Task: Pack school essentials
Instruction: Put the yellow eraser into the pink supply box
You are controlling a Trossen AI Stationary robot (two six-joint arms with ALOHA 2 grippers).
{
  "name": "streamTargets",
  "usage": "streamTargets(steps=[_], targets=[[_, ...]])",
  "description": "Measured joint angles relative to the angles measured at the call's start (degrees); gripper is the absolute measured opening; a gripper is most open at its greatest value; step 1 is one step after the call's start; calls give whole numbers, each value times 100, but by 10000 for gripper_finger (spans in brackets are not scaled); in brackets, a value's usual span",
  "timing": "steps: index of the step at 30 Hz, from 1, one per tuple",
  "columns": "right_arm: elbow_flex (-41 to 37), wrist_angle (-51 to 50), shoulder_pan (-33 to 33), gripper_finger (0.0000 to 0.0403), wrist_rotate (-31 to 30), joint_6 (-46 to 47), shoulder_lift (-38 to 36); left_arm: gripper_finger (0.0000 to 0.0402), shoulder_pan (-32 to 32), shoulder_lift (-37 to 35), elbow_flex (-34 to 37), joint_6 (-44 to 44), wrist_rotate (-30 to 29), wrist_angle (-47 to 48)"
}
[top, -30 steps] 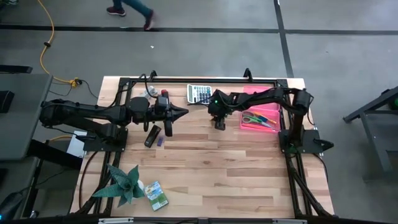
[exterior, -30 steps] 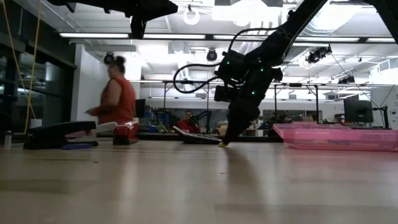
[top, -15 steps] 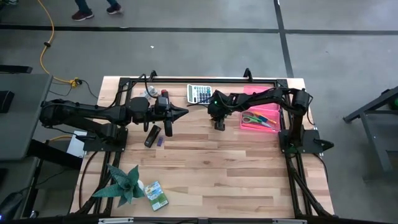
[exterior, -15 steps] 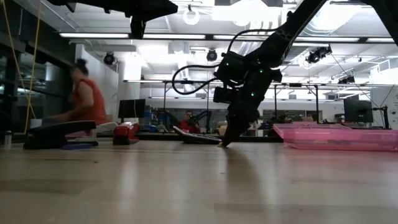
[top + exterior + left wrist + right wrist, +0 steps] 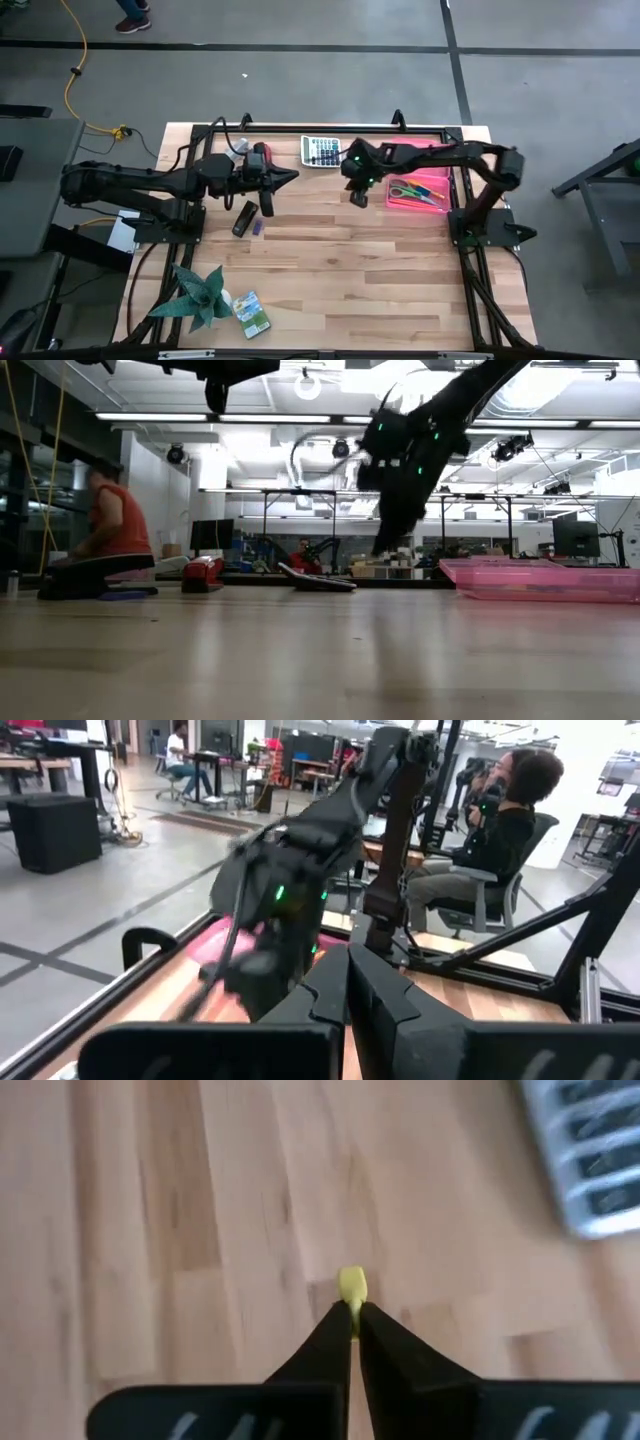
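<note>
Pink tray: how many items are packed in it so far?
4 that I can make out in the pink tray: green-handled scissors, an orange pencil, a red pencil and a blue piece. Smaller pieces may be hidden.

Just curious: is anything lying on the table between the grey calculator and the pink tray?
No loose item shows there. In the high view, only the right gripper hangs over that stretch between the grey calculator and the pink plastic tray.

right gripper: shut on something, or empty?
Shut on a small yellow piece. In the right wrist view the right gripper has its fingers pressed together, the yellow tip sticking out between them above the table.
</note>
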State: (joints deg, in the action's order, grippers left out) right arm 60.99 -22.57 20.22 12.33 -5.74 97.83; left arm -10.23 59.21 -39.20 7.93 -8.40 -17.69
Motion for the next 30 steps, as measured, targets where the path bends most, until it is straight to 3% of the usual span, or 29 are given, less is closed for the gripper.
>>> streamTargets(steps=[5, 13, 20, 26, 30], targets=[[-633, 921, -155, 1, -73, 851, -987, 0, -126, -44, 0, -66, 111, 161], [-2224, 2874, -725, 0, -971, 2351, -2817, 0, -406, 24, 2, 26, 904, 105], [-2371, 3584, -1185, 0, -1422, 2084, -3854, 0, -482, 38, 62, 195, 1032, -299], [-2362, 3808, -1376, 0, -1486, 1919, -4210, 0, -480, 34, 1233, 948, 854, -2046], [-2363, 3918, -1464, 0, -1285, 1875, -4233, 0, -475, -68, 1449, 1141, 815, -2420]])
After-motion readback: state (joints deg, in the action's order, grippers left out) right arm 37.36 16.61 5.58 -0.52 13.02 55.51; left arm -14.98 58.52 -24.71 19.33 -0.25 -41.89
